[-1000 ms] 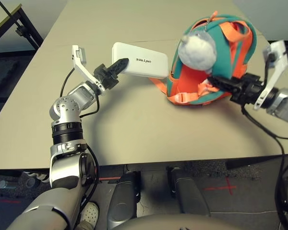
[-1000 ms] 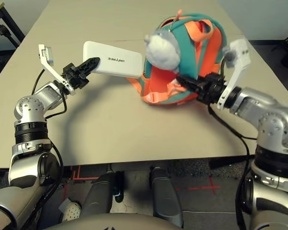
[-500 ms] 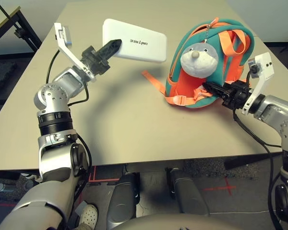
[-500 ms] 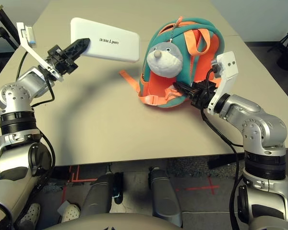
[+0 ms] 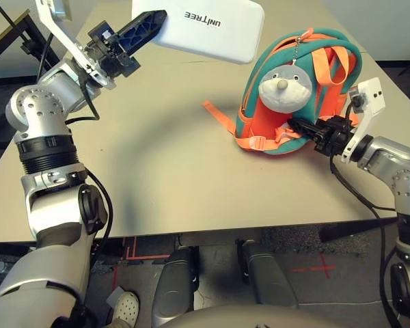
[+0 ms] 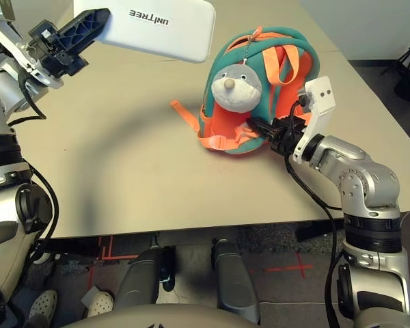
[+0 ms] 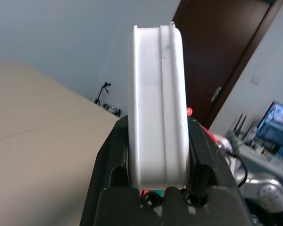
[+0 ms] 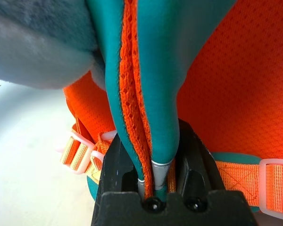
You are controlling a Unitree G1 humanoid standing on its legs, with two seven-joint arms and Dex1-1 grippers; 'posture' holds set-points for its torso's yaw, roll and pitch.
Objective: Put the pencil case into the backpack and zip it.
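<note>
Case in left gripper, bag in right gripper

The left gripper [image 5: 145, 31] holds the case [image 5: 208, 26] between its two fingers, raised above the far-left part of the bench [image 5: 171, 164]. To the right, the bag [image 5: 321, 82] is on the bench, near its right edge. The right gripper [image 5: 302, 126] is closed on the bag's teal-and-orange edge [image 8: 137, 94], beside the plush head [image 5: 285, 89].

beige table [image 5: 171, 171]; pale wall [image 7: 85, 33]; dark brown door [image 7: 212, 52]

White case [image 7: 159, 108] between 2 black fingers [image 7: 112, 160], pale table [image 7: 47, 136], apparently 1 monitor [image 7: 276, 123]
</note>
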